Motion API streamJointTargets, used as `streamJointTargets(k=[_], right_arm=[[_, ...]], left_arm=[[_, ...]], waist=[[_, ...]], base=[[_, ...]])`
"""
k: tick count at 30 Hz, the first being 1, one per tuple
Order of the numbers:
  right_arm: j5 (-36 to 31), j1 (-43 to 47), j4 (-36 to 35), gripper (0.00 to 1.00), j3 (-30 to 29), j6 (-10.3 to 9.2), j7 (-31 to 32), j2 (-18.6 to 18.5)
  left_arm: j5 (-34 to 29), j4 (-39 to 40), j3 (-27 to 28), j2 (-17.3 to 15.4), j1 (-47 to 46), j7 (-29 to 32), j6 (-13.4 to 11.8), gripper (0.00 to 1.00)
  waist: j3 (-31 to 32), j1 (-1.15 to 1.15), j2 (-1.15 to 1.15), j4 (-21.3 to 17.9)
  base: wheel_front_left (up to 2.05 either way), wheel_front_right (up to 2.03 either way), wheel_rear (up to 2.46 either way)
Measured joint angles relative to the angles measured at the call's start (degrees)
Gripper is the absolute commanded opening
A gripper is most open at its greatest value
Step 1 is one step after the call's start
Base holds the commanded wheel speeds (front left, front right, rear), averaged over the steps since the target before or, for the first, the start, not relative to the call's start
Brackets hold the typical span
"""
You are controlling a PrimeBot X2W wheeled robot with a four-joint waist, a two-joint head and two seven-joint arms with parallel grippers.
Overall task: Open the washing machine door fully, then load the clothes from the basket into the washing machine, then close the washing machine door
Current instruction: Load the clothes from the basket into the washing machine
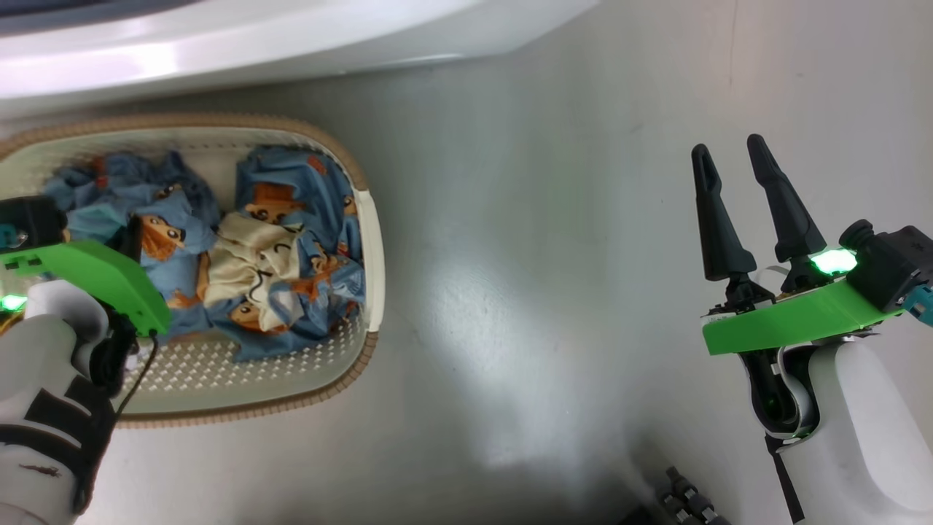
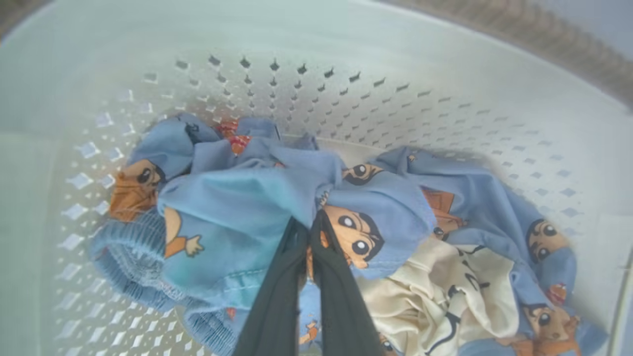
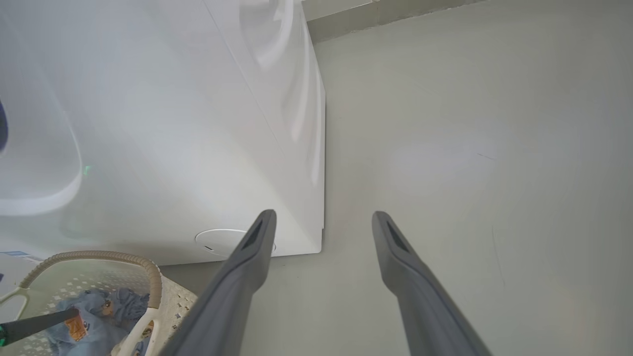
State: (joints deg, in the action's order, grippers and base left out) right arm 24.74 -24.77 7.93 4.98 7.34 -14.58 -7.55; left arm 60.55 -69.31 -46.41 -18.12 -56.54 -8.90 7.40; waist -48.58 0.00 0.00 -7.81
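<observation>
Blue cartoon-print clothes (image 1: 291, 240) sit bunched in the basket (image 1: 372, 240), on the floor (image 1: 554, 277) just beside the washing machine (image 1: 219, 51). Left gripper (image 2: 309, 222) is pinched shut on the clothes — right gripper (image 1: 727, 144) hangs spread wide over bare floor, well clear of the basket rim.

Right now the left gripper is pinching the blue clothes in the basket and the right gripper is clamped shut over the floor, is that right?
Not quite: the right gripper is open, its two fingers spread apart over the floor, as the right wrist view shows. The left gripper is indeed shut on the clothes in the basket.
</observation>
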Motion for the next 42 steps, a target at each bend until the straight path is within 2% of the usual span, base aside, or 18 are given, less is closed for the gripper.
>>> streamJointTargets(k=[10, 14, 22, 29, 42], right_arm=[[0.01, 0.6, 1.23, 1.0, -0.26, 0.0, 0.0, -0.29], [0.03, 2.61, 2.07, 1.0, -0.24, 0.0, 0.0, -0.65], [0.12, 5.25, 3.55, 1.0, -0.05, 0.0, 0.0, -1.41], [0.3, 7.58, 4.71, 1.0, 0.12, 0.0, 0.0, -1.97], [0.74, 12.8, 5.75, 1.0, -0.41, 0.0, 0.01, -3.37]], left_arm=[[3.13, 4.56, 0.87, 0.56, 4.48, -5.32, 0.0, 0.0], [3.2, 8.21, 4.2, 0.2, 6.84, -5.33, 0.0, 0.0], [-5.35, 14.79, 13.35, -0.19, 14.3, -5.42, 0.0, 0.0], [-13.55, 22.2, 21.64, 0.75, 20.55, -5.43, 0.0, 0.0], [-24.05, 38.33, 31.79, 3.01, 31.92, -5.48, 0.0, 0.0]], waist=[[5.88, 0.0, 0.0, 1.62], [9.05, 0.0, 0.0, 2.23], [16.03, 0.0, 0.0, 3.1], [22.24, 0.0, 0.0, 3.77], [31.49, 0.0, 0.0, 5.58]], base=[[0.0, 0.0, 0.0], [0.0, 0.0, 0.0], [0.0, 0.0, 0.0], [0.0, 0.0, 0.0], [0.0, 0.0, 0.0]])
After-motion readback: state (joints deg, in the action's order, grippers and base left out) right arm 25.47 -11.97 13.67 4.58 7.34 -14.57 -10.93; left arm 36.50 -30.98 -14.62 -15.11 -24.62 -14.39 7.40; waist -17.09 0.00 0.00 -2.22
